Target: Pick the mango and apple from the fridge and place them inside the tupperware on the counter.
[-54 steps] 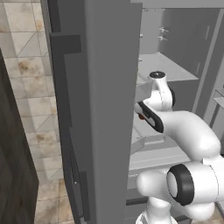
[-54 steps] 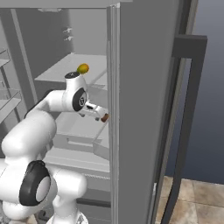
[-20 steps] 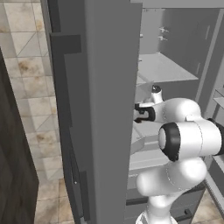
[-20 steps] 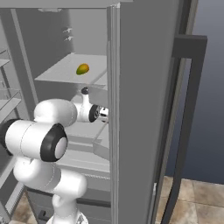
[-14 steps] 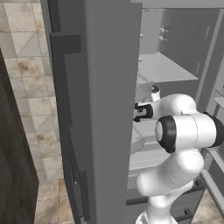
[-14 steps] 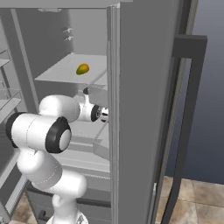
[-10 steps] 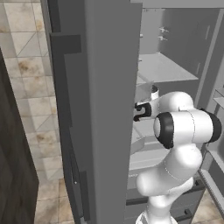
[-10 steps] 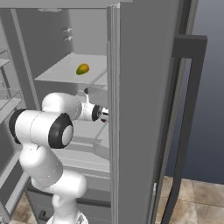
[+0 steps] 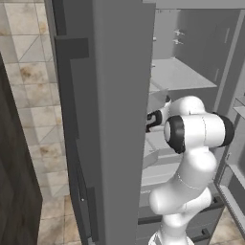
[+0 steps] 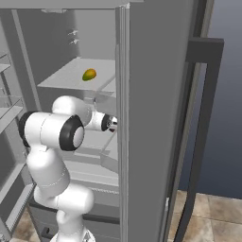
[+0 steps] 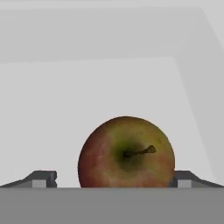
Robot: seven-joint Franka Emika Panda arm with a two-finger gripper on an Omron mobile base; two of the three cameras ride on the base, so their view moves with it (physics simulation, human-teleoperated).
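In the hand view the left fingertip (image 11: 41,178) stands at the apple's (image 11: 126,152) left, the fruit sits in the middle with its stem towards the camera, and the other tip rises at its right; the gripper (image 11: 114,180) is spread wide with the apple between its jaws, though whether the pads touch the skin is hard to tell. From the right base view, the mango (image 10: 89,74) lies on an upper shelf of the fridge (image 10: 156,118); the arm reaches in below that shelf, its hand just behind the door's edge.
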